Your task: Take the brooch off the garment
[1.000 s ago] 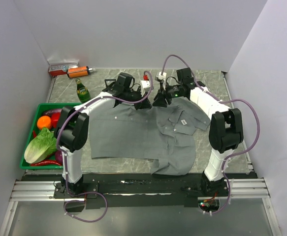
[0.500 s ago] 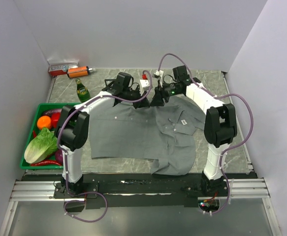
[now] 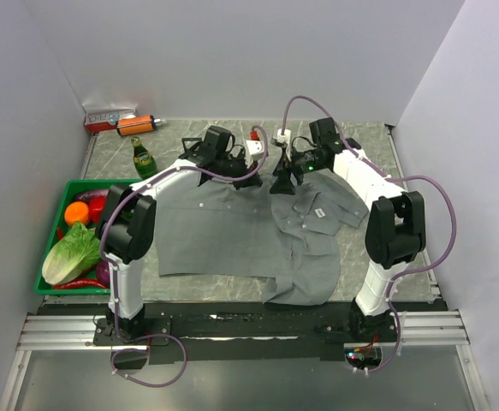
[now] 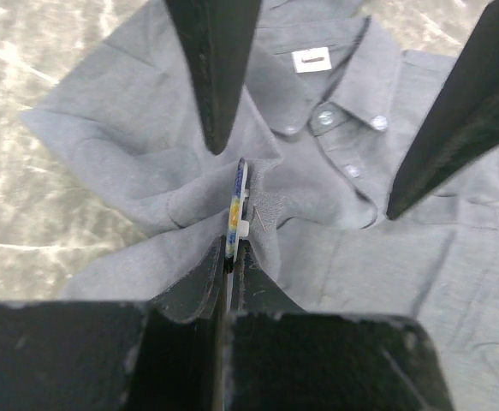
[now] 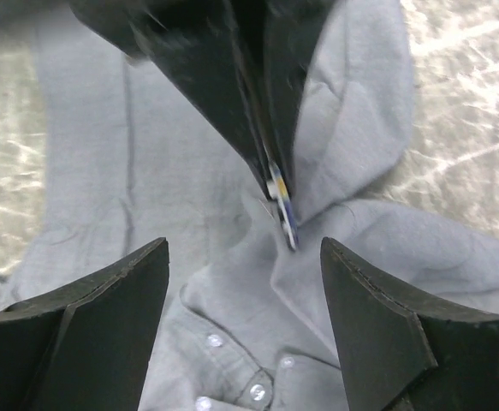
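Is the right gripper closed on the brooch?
No: the right gripper is open, straddling the brooch, which the left gripper pinches.

Bright, even overhead light in the top view, faint soft shadows beneath the arms (image 3: 168,176), glare bleaching the marbled table (image 5: 472,51), right gripper (image 5: 242,248) near-black and soft-edged up close, garment (image 4: 103,145) folds sharp in the left wrist view

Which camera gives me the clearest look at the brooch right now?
The left wrist view: the brooch stands edge-on and sharp, its lower end pinched in the left gripper, the garment bunched around it. The right wrist view also shows it edge-on, but blurrier. In the top external view it cannot be made out.
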Tool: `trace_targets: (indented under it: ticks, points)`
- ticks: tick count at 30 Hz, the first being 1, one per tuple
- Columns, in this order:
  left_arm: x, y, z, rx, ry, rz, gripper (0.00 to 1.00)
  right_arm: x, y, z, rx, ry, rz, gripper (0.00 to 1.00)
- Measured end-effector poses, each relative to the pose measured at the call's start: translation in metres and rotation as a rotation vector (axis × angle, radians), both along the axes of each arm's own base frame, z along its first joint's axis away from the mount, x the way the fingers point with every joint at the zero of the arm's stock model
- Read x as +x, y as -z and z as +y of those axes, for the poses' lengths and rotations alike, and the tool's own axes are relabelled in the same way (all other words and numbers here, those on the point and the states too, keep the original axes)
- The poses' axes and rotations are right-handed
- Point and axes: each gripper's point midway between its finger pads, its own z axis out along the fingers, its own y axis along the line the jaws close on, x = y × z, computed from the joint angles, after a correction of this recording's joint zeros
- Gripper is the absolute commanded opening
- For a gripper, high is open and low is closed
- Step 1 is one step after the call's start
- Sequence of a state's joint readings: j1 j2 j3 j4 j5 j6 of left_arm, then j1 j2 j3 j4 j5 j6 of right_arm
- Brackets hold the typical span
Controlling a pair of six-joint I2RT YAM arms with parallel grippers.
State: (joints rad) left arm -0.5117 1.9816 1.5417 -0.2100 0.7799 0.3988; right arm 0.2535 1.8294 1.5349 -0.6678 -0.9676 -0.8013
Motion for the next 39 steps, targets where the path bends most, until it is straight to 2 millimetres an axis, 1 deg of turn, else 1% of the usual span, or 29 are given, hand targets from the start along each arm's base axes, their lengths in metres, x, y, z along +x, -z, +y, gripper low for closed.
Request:
trace_targets:
  ticks: [4, 5, 8, 9, 10, 13, 14, 17, 19, 22, 28, 32, 35, 39]
  points:
    - [0.008, 0.001, 0.004, 0.021, -0.019, -0.038, 0.01, 0.001, 0.026, -0.008, -0.029, 0.054, 0.036, 0.75]
    - [0.010, 0.002, 0.006, 0.026, -0.026, -0.043, 0.01, 0.001, 0.035, -0.009, -0.037, 0.076, 0.052, 0.72]
    - [0.013, 0.002, 0.008, 0.035, -0.037, -0.056, 0.01, 0.007, 0.048, -0.012, -0.058, 0.133, 0.082, 0.65]
    - [0.013, 0.003, 0.010, 0.038, -0.042, -0.060, 0.01, 0.012, 0.049, -0.012, -0.057, 0.150, 0.080, 0.61]
    - [0.014, 0.004, 0.011, 0.041, -0.046, -0.061, 0.01, 0.016, 0.049, -0.011, -0.052, 0.162, 0.074, 0.52]
    - [0.014, 0.008, 0.013, 0.048, -0.057, -0.062, 0.01, 0.023, 0.044, -0.009, -0.041, 0.186, 0.071, 0.34]
    - [0.014, 0.009, 0.014, 0.051, -0.065, -0.061, 0.01, 0.025, 0.042, -0.007, -0.034, 0.188, 0.071, 0.25]
    - [0.018, 0.011, 0.015, 0.053, -0.088, -0.070, 0.01, 0.030, 0.037, -0.002, -0.012, 0.189, 0.088, 0.15]
    - [0.022, 0.011, 0.016, 0.057, -0.104, -0.080, 0.01, 0.028, 0.037, 0.001, 0.003, 0.181, 0.111, 0.11]
    - [0.027, 0.008, 0.014, 0.054, -0.128, -0.098, 0.01, 0.022, 0.036, 0.005, 0.021, 0.166, 0.147, 0.08]
    - [0.032, 0.008, 0.008, 0.061, -0.151, -0.132, 0.01, 0.012, 0.031, 0.011, 0.051, 0.134, 0.182, 0.08]
    - [0.037, 0.017, 0.007, 0.074, -0.161, -0.142, 0.01, 0.009, 0.027, 0.013, 0.058, 0.125, 0.181, 0.08]
    - [0.039, 0.026, 0.009, 0.094, -0.166, -0.145, 0.01, 0.008, 0.023, 0.014, 0.062, 0.124, 0.178, 0.09]
    - [0.041, 0.033, 0.013, 0.113, -0.186, -0.142, 0.01, 0.008, 0.025, 0.012, 0.048, 0.136, 0.182, 0.11]
